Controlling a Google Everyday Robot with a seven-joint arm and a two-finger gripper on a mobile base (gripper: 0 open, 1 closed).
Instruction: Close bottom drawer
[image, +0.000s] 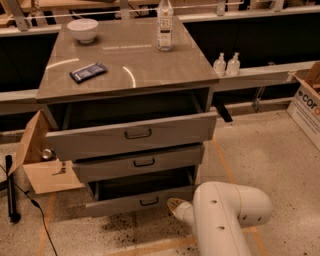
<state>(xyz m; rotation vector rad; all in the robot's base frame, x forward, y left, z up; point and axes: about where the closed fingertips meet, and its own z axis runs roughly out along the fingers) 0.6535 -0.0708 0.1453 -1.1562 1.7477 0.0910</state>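
Camera view: cabinet (150, 70) with three drawers, each pulled out some way.
Bottom drawer (140, 201): lowest of the stack, front proud of the carcass, partly open.
Progress: not yet closed; seemingly only a last push inward left.
Gripper (176, 205): low, just beside that front's right end; spread or pressed together, cannot tell.
Contents: interiors dark, nothing discernible.

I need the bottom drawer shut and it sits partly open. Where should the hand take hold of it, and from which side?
Take the small dark bar handle at the middle of the front panel of the bottom drawer, coming from the front: it lies horizontal and stands off the flat panel. The hand sits low by that panel's right end.
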